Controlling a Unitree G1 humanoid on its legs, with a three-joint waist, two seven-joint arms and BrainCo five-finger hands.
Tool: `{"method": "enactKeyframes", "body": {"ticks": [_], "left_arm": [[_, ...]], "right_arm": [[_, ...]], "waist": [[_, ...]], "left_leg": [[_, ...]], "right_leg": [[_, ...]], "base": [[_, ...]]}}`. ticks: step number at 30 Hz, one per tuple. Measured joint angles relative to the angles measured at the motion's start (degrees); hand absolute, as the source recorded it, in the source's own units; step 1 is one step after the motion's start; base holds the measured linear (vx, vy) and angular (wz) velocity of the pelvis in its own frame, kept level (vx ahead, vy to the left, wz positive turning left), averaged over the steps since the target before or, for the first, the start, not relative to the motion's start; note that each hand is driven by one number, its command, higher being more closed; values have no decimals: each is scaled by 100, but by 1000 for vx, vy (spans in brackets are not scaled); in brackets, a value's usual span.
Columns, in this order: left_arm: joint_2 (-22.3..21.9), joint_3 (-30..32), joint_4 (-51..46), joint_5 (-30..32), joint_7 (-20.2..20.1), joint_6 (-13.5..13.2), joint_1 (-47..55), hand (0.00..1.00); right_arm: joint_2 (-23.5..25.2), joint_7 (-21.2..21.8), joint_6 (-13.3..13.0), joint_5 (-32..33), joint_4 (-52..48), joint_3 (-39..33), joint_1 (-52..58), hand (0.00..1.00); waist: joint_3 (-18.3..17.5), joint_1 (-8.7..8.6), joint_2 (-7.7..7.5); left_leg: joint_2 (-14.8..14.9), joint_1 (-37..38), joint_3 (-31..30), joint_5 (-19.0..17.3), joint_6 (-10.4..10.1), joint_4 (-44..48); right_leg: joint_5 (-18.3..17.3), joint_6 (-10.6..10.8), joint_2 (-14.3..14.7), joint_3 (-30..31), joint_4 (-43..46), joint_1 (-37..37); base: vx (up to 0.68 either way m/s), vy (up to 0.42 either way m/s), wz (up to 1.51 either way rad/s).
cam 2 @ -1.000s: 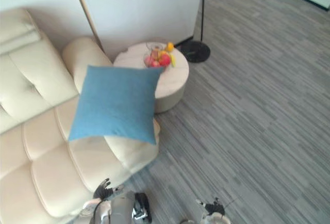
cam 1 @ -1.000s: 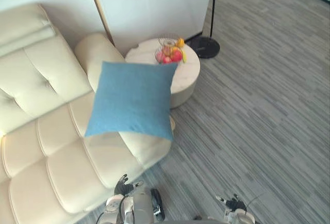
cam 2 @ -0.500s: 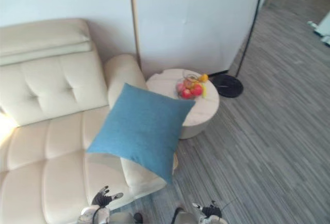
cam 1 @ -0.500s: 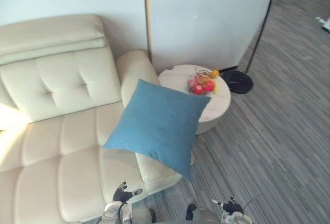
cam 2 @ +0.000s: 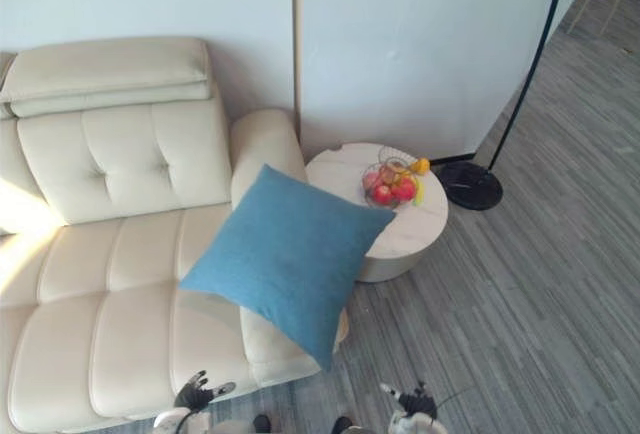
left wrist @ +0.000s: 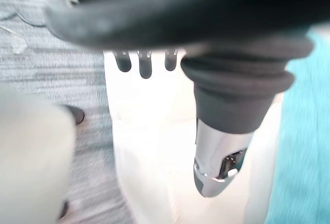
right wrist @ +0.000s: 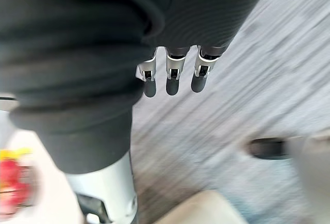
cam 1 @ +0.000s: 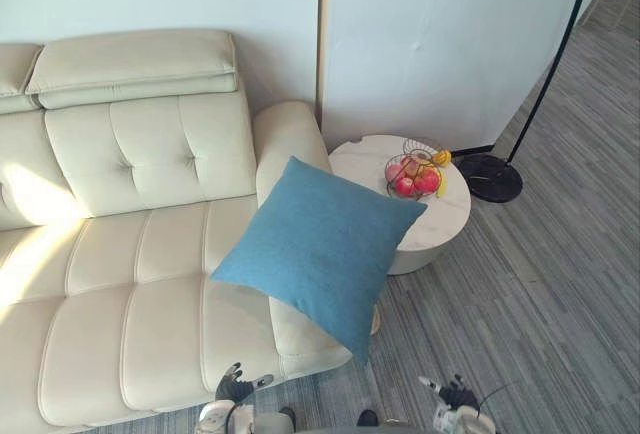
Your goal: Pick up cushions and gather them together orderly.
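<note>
Left hand [cam 1: 236,389]: in its wrist view the fingers [left wrist: 145,68] are extending straight and slightly apart, and the thumb [left wrist: 219,168] is standing well clear of them. They are gripping nothing. The fingers' bases are hidden by the dark cover at the top of the frame.

Right hand [cam 1: 458,394]: its fingers [right wrist: 173,82] are likewise hanging straight in a row and holding nothing. The thumb is running out of the bottom edge of the frame, so its tip is hidden.

In the head views both hands are showing at the bottom edge, small and hard to make out, left of centre and right of centre, well apart from the cushion.

The blue square fabric cushion [cam 1: 325,249] is lying tilted like a diamond at the centre of the frame, resting over the right-end armrest [cam 1: 285,134] of the cream leather sofa [cam 1: 130,254]. Its lowest corner is overhanging the sofa's front edge. Its right corner is covering part of the round white side table [cam 1: 445,226], and it cannot be told whether the two are touching. A strip of the cushion is also showing at the right edge of the left wrist view.

On the table, a wire basket of red and yellow fruit [cam 1: 415,172] is standing. A black floor lamp base [cam 1: 495,176] is sitting just beyond it on the grey striped floor [cam 1: 540,304], with its pole running out of the upper right corner.
</note>
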Motion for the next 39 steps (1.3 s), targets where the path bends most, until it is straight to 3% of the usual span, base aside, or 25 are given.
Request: {"method": "enactKeyframes", "body": {"ticks": [6, 10, 18, 26, 32, 35, 39], "left_arm": [[646, 554, -1175, -94, 109, -20, -21, 0], [674, 662, -1953, -96, 273, -43, -73, 0], [636, 656, -2363, -87, 573, -120, -806, 0], [994, 528, -2067, -87, 1172, -118, -2417, 0], [1441, 177, -1813, -77, 1374, -113, -3520, 0], [1516, -54, -1573, 50, 1377, -102, -4229, 0], [1516, -364, -1497, 97, 1338, -94, -4799, 0]], "right_arm": [[-423, 171, -112, 1, -1199, 533, -114, 0], [-416, 286, -141, 46, -1536, 857, -203, 0], [-364, 457, -139, 108, -1535, 1350, -536, 0], [-150, 282, -210, 723, -1443, 1852, -1554, 0], [-135, 154, -296, 956, -1477, 1938, -1830, 0], [-22, -2, -294, 1122, -1535, 2022, -1818, 0], [71, -79, -293, 1182, -1931, 2039, -1860, 0]], "waist": [[-9, 6, 5], [-29, 16, 19], [-53, 46, 32], [704, 288, -18], [1103, 339, -105], [1227, 352, -105], [1393, 317, -142]], "left_leg": [[-13, 40, -1, 236, 11, -446], [-36, -33, -14, 289, 21, -546], [-114, -295, -172, 342, 45, -535], [-54, -1175, -109, 338, 40, 7], [34, -1854, 0, 198, -68, 611], [275, -2421, 309, -17, -98, 1082], [526, -2744, 725, 97, -78, 1261]], "right_leg": [[161, 30, 44, -14, -319, -13], [252, 26, 51, -29, -483, -63], [349, 25, 32, -219, -660, -191], [389, -41, -21, -100, -190, -1041], [171, -177, -115, -36, 608, -1793], [73, -261, -108, -94, 991, -2256], [47, -289, -87, -132, 1152, -2593]], "base": [[-53, -4, 1], [32, 14, 1], [87, 11, 12], [-77, 20, -2], [-142, -4, -4], [-148, -39, 5], [-80, -56, 2]]}}
